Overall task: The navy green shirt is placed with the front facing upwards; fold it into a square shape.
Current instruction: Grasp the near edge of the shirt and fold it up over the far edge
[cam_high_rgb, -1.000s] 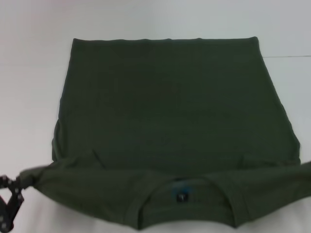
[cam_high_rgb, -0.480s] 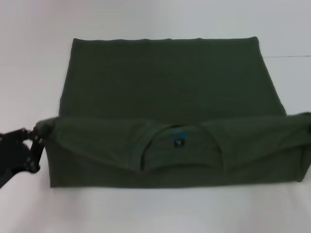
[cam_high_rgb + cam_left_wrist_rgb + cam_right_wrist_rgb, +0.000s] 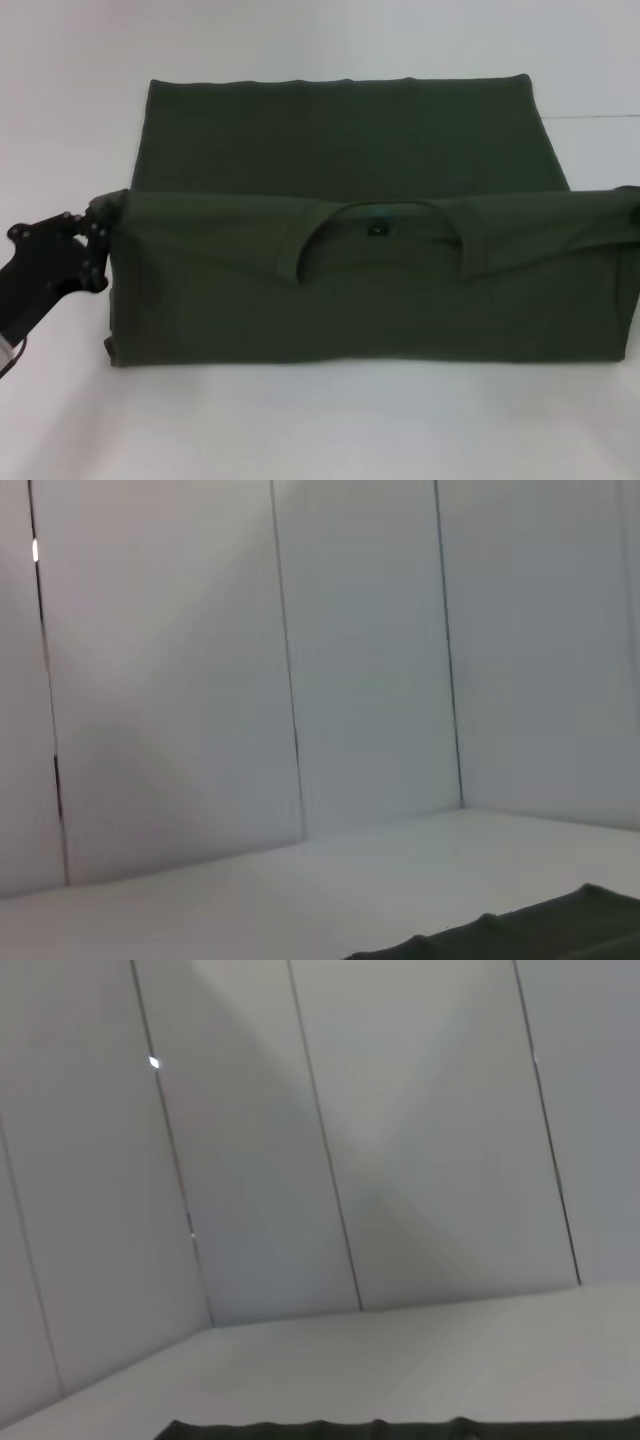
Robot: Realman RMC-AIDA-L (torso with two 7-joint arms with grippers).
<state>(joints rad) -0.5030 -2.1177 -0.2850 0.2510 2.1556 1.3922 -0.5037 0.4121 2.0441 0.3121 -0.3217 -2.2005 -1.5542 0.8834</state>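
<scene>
Gripping, left side: the black left gripper (image 3: 98, 228) is pinched onto the left corner of the folded-over edge of the dark olive-green cotton T-shirt (image 3: 350, 300), holding it lifted.
Gripping, right side: the right gripper (image 3: 632, 210) shows only as a dark tip at the frame's edge, touching the right corner of the same lifted edge; its fingers are closed on the cloth.
Count: one shirt, two grippers.
Shirt position: spread across the middle of the white flat table (image 3: 320, 430), near half doubled over the far half, round neckline (image 3: 378, 228) facing up at centre.
Texture: soft matte knit, smooth, few creases.
Wrist views: pale panelled walls, a strip of green cloth.
</scene>
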